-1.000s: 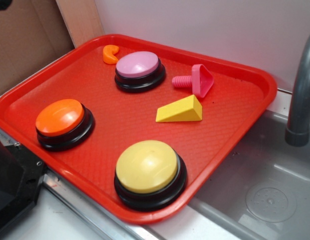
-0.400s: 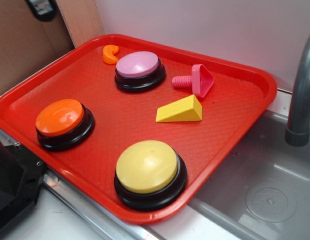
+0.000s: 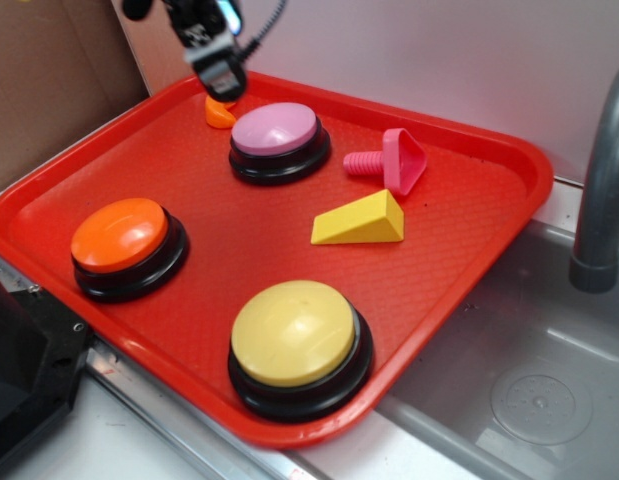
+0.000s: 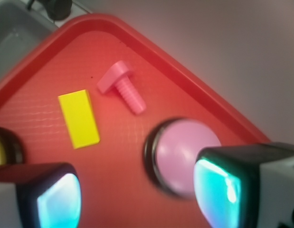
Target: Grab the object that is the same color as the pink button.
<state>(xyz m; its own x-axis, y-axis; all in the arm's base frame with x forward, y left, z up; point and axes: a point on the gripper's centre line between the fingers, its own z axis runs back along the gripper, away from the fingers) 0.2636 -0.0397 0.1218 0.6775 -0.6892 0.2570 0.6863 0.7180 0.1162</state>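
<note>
The end effector (image 3: 217, 75) hangs over the far left corner of the red plastic tray (image 3: 489, 150), just above the small orange curved piece (image 3: 219, 113), with nothing between its two fingers; in the wrist view the two glowing pads sit well apart at the bottom edge, so it is spread open and empty. The target, a small bright pink plastic toy bolt (image 4: 121, 86) with a ribbed shaft and rounded triangular head, lies on its side ahead of the end effector, beyond the large round button with a pale lilac-pink dome and black base (image 4: 184, 154), which sits just in front of the right-hand pad. Lying flat like that, the bolt offers its shaft and its broad head as the likely places to pinch, and the wide opening suits that. A yellow plastic wedge (image 4: 79, 118) rests near the bolt, apart from it, ahead and to the left; it could get nudged if the approach drifts. The orange-topped button (image 3: 121, 235) and yellow-topped button (image 3: 293, 333) stand well away from the end effector, nearer the tray's front edge. I judge the reach has hardly begun, with the bolt not yet touched
</note>
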